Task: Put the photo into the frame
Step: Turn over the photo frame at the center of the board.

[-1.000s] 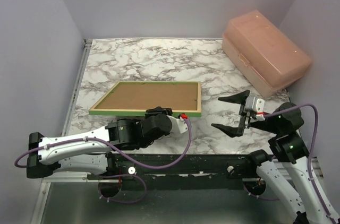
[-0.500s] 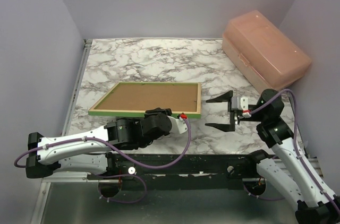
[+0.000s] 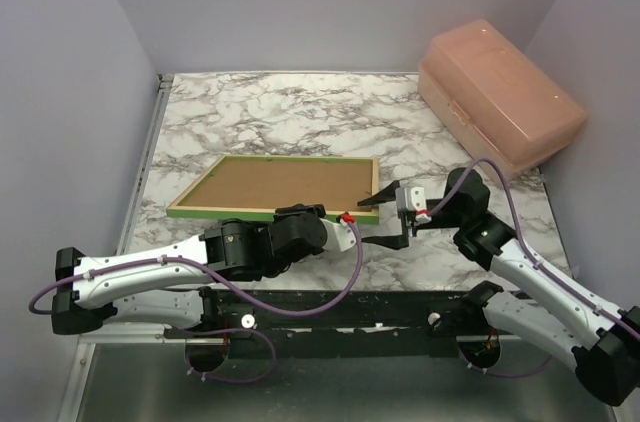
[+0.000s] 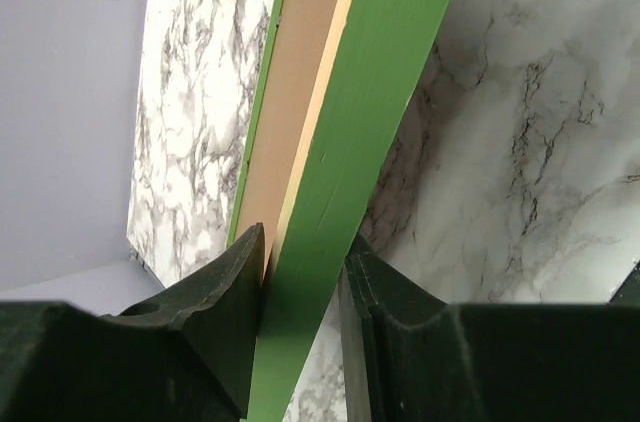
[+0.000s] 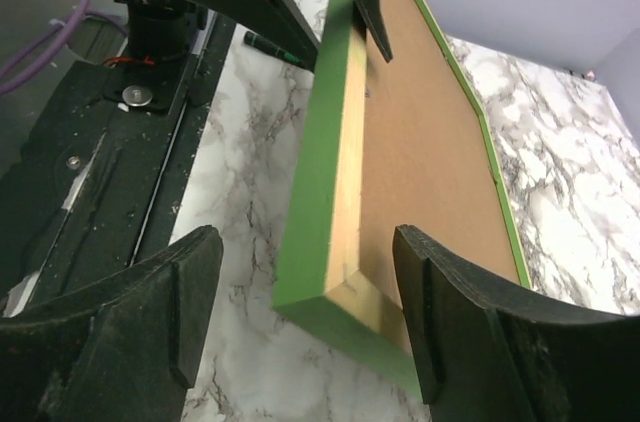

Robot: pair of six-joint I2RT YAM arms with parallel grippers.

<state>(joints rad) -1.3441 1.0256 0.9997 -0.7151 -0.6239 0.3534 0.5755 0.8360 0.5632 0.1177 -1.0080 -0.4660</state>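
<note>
Right pincer (image 3: 362, 224) is swinging in from the desk's right side toward the frame (image 3: 220, 210) and narrowing as it comes. It's now sitting at the frame's near right corner, jaws apart w/ a gap on each side, gripping nothing. Left pincer (image 3: 305, 209) isn't shifting: it's clamping the frame's near rail, one finger on the green outer face, the other on the inner side by the brown backing board (image 3: 280, 180).

Frame is held back-up in the air above the middle of the marble desk (image 3: 280, 112). Photo isn't showing in any view; the board is filling the opening, so can't tell if the print is under it.

Risks, as I'm judging them:
- right pincer closing off-centre on the corner and twisting the frame vs the left grip
- a finger landing on the board instead of the rail and pushing it askew
- both arms pulling in different directions, so the thin rail slips out

Pose: left arm is lying low, reaching from its base toward centre, fingers biting the rail from the near side. Right arm is bending at the elbow and reaching leftward, fingers pointing left
</note>
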